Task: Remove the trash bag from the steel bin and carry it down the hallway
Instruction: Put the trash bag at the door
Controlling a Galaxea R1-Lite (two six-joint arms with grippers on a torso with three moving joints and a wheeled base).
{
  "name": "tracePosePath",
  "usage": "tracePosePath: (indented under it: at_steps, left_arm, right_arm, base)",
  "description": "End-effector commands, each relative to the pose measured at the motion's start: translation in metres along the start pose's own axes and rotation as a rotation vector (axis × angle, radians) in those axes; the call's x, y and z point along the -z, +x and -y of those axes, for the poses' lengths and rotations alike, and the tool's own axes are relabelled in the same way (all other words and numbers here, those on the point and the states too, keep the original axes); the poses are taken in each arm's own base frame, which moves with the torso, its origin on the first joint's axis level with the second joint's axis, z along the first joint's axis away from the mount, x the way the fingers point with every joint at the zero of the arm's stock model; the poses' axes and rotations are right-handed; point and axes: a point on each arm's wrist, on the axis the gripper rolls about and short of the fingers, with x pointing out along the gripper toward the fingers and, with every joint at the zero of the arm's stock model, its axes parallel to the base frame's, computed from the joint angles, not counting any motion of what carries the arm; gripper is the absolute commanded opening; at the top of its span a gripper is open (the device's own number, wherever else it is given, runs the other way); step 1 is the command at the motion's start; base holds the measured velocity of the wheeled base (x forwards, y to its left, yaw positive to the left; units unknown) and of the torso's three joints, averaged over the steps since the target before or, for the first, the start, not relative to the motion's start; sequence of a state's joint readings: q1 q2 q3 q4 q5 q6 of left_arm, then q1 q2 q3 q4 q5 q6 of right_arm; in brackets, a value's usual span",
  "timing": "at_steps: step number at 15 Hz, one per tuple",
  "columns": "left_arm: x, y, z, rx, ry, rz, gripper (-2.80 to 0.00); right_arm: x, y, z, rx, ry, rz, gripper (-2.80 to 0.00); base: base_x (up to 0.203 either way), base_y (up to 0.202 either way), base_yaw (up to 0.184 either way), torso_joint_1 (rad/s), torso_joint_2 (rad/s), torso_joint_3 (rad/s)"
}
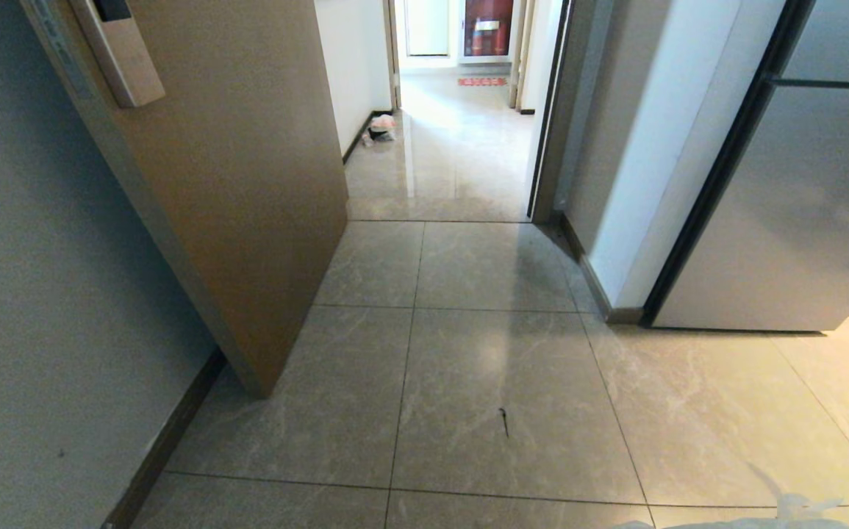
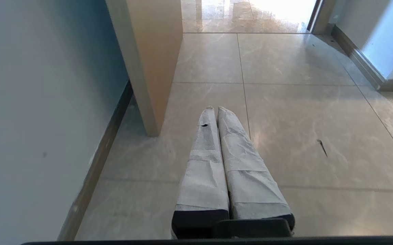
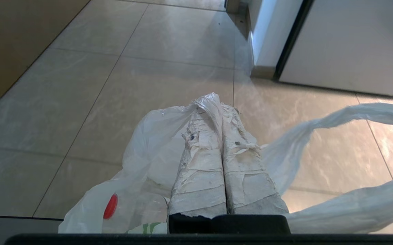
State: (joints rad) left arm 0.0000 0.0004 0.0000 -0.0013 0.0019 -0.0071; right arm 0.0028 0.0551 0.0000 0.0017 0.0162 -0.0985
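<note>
The trash bag, thin white plastic, hangs from my right gripper, whose taped fingers are shut on a fold of its rim. A red round piece shows through the plastic, and a loose loop handle trails to one side. In the head view only the bag's top shows, at the bottom right edge. My left gripper is shut on nothing, held over the floor near the door's edge. The hallway with glossy tiles lies ahead through the doorway. The steel bin is out of view.
An open brown door stands on the left against a grey wall. A white wall corner and a tall grey appliance stand on the right. A small pinkish bag with a black tub lies by the hallway's left wall.
</note>
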Motion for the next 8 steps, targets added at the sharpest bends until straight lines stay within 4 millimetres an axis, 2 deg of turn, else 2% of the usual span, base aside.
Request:
tracePosePath:
  at_steps: [1,8]
  left_arm:
    - [0.0004,0.0,0.0,-0.001,-0.001,0.001,-2.8]
    - [0.0004,0.0,0.0,0.0,-0.001,0.001,-2.8]
  right_arm:
    - [-0.0001,0.0001,0.0,-0.001,-0.001,-0.001,-2.8]
    - [0.0,0.0001,0.0,-0.001,-0.001,-0.001,-2.8]
  base:
    - [0.192,0.0,0.001,0.001,0.0,0.002]
    - [0.193,0.0,0.001,0.004,0.0,0.002]
